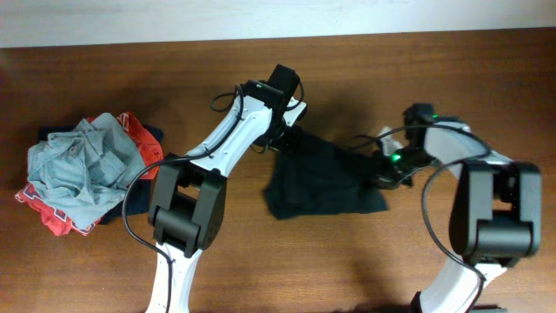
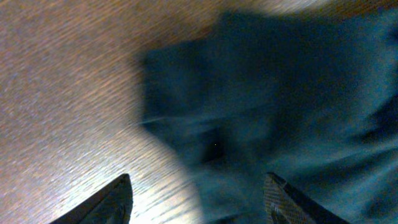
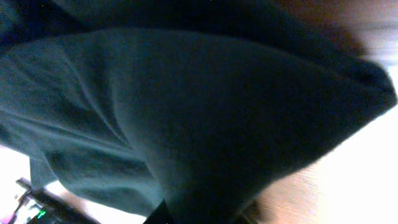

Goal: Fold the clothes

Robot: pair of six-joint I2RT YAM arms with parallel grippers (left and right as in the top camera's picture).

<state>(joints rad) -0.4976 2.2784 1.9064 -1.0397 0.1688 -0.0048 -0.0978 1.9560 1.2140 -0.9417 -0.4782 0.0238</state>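
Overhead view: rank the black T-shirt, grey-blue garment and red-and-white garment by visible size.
1-2. black T-shirt and grey-blue garment: look about alike, both crumpled, so not ranked.
3. red-and-white garment: smallest showing, mostly covered by the grey-blue one.

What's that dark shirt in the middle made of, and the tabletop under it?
The dark shirt looks like soft, matte knit fabric, maybe cotton jersey: it slumps in loose folds without shine. The table looks like brown wood or wood-look laminate, slightly glossy: fine grain lines run along it; which one is unclear.
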